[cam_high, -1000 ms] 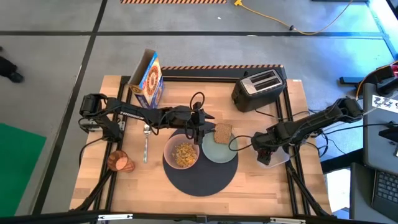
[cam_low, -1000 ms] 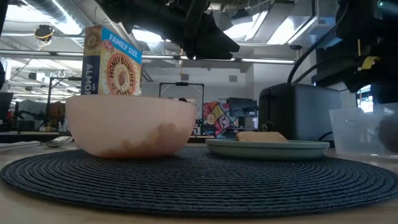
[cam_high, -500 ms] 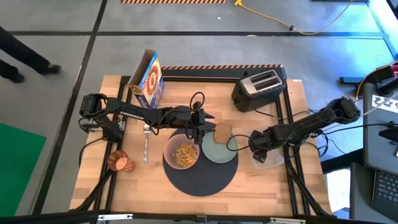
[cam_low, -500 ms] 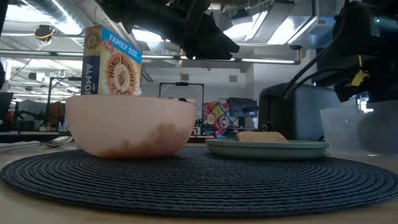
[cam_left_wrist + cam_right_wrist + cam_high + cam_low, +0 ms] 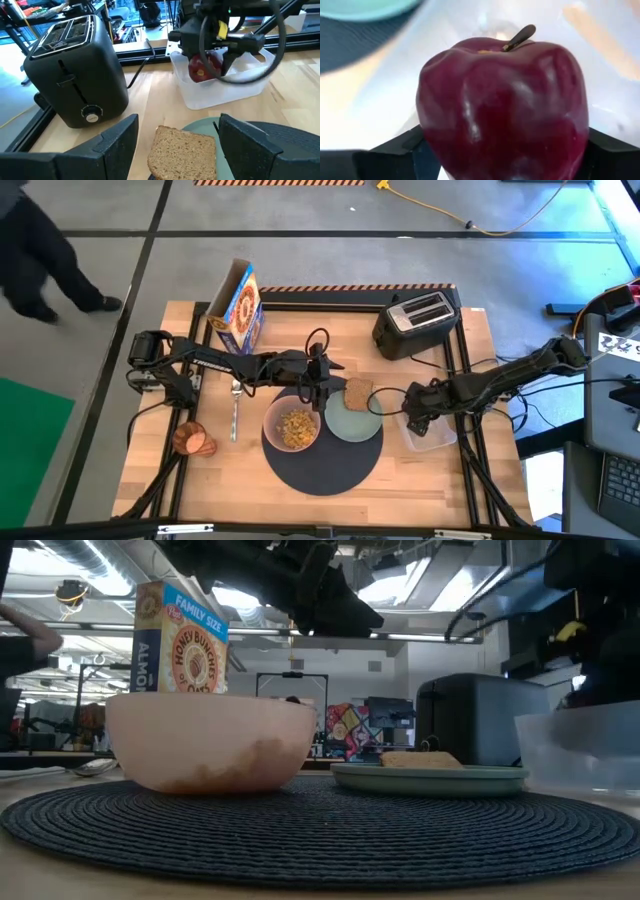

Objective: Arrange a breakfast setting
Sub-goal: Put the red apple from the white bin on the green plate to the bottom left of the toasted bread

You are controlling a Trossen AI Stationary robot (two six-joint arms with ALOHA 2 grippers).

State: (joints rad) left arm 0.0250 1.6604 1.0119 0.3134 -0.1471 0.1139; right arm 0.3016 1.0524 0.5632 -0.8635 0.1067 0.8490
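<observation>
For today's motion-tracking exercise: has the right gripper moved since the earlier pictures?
Yes. The right gripper, shut on the apple, has shifted toward the green plate.

The only readable print stands on the blue-and-yellow cereal box (image 5: 181, 638), upright behind the pink bowl (image 5: 210, 741) in the low view. Its light blue corner banner reads "FAMILY SIZE", and the round emblem below reads "HONEY BUNCHES", with a further line under it that looks like "OF OATS" but is partly hidden. The box's narrow side panel carries vertical letters "ALMO", cut off by the bowl. From above, the box (image 5: 238, 310) shows no legible lettering
</observation>
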